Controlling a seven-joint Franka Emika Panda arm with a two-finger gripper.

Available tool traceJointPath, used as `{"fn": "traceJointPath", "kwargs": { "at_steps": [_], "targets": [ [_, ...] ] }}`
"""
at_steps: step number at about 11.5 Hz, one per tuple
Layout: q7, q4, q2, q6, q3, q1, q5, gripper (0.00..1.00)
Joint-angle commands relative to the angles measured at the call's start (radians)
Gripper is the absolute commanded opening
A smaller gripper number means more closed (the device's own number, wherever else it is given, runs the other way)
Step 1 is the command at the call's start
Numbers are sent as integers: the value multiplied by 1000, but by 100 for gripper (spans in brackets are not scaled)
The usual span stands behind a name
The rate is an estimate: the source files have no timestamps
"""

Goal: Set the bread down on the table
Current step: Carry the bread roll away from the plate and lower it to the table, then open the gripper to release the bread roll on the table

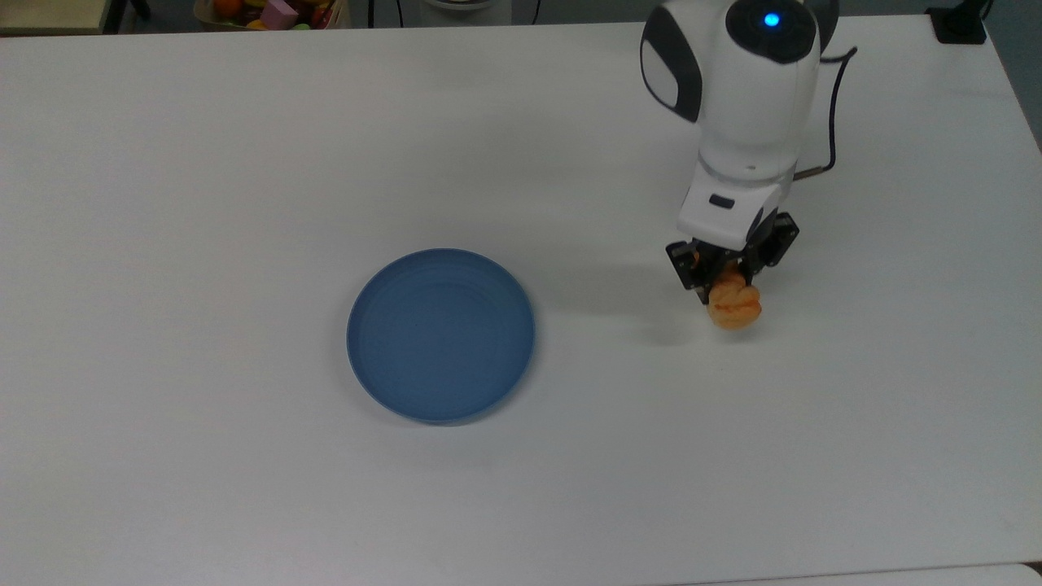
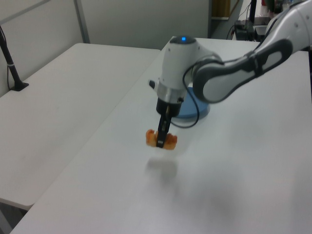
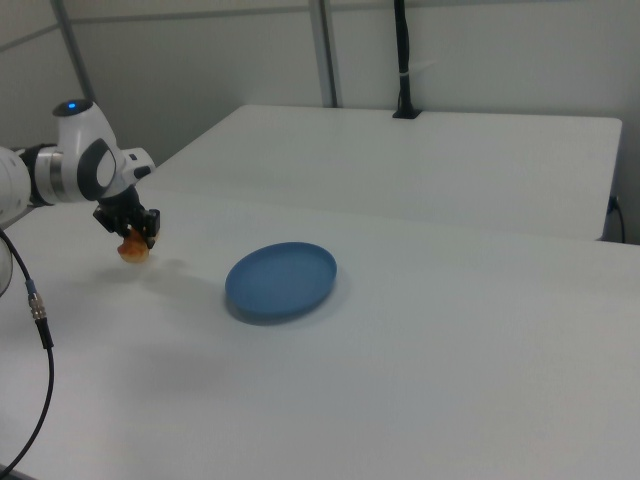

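Observation:
The bread [image 1: 735,308] [image 2: 161,140] [image 3: 132,250] is a small golden-orange braided loaf, hanging a little above the white table [image 1: 244,146] [image 2: 234,195] [image 3: 450,380]. My gripper [image 1: 730,286] [image 2: 161,139] [image 3: 130,238] is shut on it from above, its black fingers clamped on the loaf's middle. It hangs well to the top view's right of the blue plate [image 1: 440,334] [image 2: 201,108] [image 3: 281,279], which holds nothing. A soft shadow lies on the table under the loaf.
A second white table [image 2: 58,112] [image 3: 420,160] adjoins this one. A black post [image 2: 10,63] [image 3: 402,60] stands on it. A box of colourful toys [image 1: 273,12] sits beyond the top view's far edge. A black cable [image 3: 35,330] trails from the arm.

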Motion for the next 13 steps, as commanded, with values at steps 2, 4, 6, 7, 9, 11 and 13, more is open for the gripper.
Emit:
{"fn": "traceJointPath", "kwargs": {
  "at_steps": [2,4,6,7,9,11,13],
  "targets": [
    [18,21,89,121,-5,11,-23,47],
    [16,20,102,142,-5,17,-23,47],
    [14,12,106,155,-5,18,-23,72],
    [13,11,106,155,-5,18,-24,91],
    [18,11,97,150,-5,15,-23,100],
    [18,-23,15,136,-5,17,-20,100],
    [19,-80,-91,65,-5,8,-18,100]
  ]
}}
